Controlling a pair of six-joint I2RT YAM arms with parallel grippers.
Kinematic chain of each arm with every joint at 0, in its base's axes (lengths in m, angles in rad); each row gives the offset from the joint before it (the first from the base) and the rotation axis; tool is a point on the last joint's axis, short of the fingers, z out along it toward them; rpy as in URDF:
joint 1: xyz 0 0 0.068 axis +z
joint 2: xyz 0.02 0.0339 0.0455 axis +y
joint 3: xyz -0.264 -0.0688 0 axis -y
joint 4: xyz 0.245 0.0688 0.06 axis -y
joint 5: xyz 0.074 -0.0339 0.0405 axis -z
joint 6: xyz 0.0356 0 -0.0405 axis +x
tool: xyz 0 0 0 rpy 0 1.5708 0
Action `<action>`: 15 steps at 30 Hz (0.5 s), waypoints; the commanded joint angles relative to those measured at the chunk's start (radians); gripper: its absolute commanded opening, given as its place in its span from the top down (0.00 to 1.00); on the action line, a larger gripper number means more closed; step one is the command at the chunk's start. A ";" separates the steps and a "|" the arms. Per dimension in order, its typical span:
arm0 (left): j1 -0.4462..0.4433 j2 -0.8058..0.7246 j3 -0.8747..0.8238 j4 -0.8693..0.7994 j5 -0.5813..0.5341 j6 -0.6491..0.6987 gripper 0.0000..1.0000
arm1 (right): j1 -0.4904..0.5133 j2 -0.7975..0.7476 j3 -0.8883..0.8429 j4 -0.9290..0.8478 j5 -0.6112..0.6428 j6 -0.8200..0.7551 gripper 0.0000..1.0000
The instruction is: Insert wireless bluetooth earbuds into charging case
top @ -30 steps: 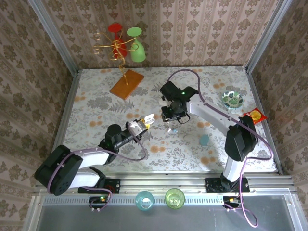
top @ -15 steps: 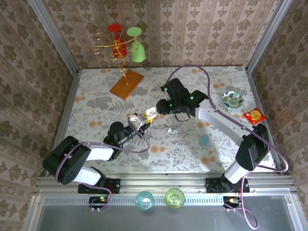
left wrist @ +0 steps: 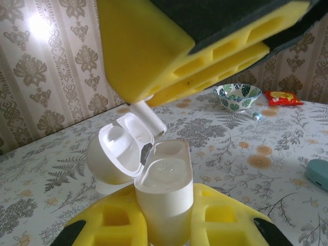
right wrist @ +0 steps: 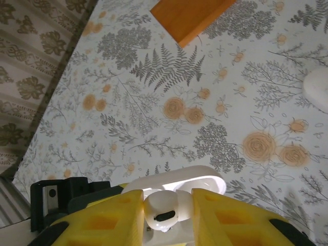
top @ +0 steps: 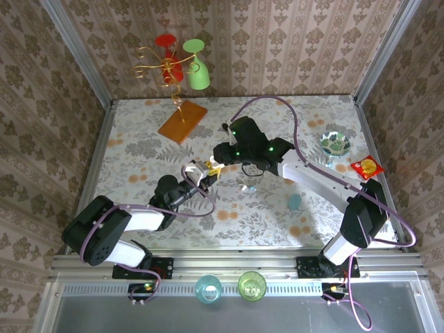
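My left gripper (left wrist: 164, 228) is shut on the white charging case (left wrist: 165, 195), held upright above the table with its lid (left wrist: 119, 154) hinged open to the left. My right gripper (right wrist: 168, 215) is shut on a white earbud (right wrist: 171, 212), directly over the case (right wrist: 177, 182). In the left wrist view the earbud's stem (left wrist: 148, 117) points down at the open case from between the right gripper's yellow fingers (left wrist: 174, 46), just short of the lid's rim. From above, both grippers meet at mid-table, left (top: 201, 173) and right (top: 220, 161). Another small clear earbud (top: 245, 186) lies on the table.
A teal case (top: 295, 202) lies right of centre. A patterned bowl (top: 334, 143) and a red packet (top: 365, 167) sit at the right side. A wooden-based wire stand (top: 182, 122) with red and green cups is at the back left. Two cups (top: 208, 286) stand near the arm bases.
The right arm has swung left with the earbud and now hangs over the open case. The left gripper with the case has shifted slightly up and right to meet it.
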 commanded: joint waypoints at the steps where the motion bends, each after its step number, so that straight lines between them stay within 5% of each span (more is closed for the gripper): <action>1: -0.008 -0.001 0.034 0.051 -0.008 -0.047 1.00 | 0.013 -0.026 -0.033 0.070 0.004 0.008 0.69; 15: -0.007 -0.009 0.050 0.050 -0.054 -0.114 1.00 | 0.031 -0.040 -0.130 0.199 0.014 0.047 0.70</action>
